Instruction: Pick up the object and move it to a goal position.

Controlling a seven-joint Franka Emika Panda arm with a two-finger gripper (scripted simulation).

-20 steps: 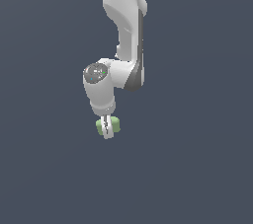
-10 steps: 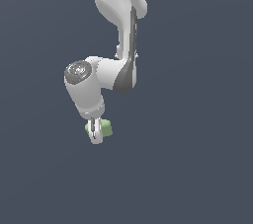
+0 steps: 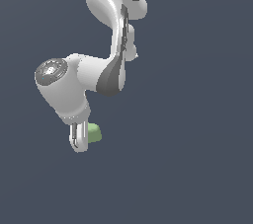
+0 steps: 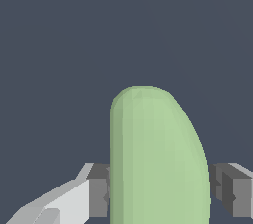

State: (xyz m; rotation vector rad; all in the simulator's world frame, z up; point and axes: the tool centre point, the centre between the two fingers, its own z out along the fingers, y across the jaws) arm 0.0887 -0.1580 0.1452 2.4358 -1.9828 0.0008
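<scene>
The object is a small pale green rounded lump (image 3: 94, 133). It sits between the fingers of my white gripper (image 3: 80, 139), held off the ground at the exterior view's lower left. In the wrist view the green lump (image 4: 155, 159) fills the gap between the two grey finger pads (image 4: 99, 191), which press on both its sides. The gripper is shut on it. Part of the lump is hidden behind the near finger in the exterior view. No goal marker shows.
The white arm (image 3: 108, 30) reaches down from the top of the exterior view. All around is a plain dark grey-blue background.
The gripper with the green lump has swung toward the exterior view's left and turned, so the lump now shows mostly on one side of the fingers.
</scene>
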